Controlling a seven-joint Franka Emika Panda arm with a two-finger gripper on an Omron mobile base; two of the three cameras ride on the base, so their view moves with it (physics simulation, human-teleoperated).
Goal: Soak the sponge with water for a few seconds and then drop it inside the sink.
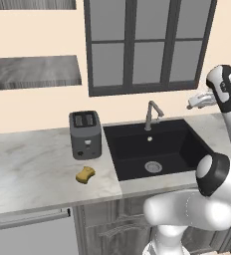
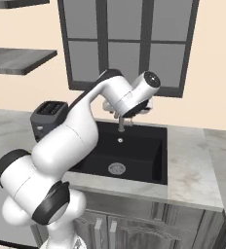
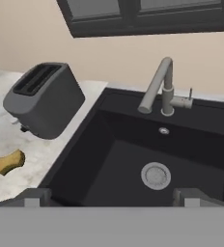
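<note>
Lying on the marble tabletop (image 1: 33,164) just in front of the toaster (image 1: 85,133) and left of the sink (image 1: 187,144), the sponge (image 1: 85,174) is judged light, soft and easily squashed. A grasp across its pinched waist is advised. The tool (image 3: 112,195) is seen spread wide and empty, high above the basin, well apart from the sponge.

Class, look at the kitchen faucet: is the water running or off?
Off. No stream falls from the faucet spout, and the sink basin looks dry around its drain.
</note>
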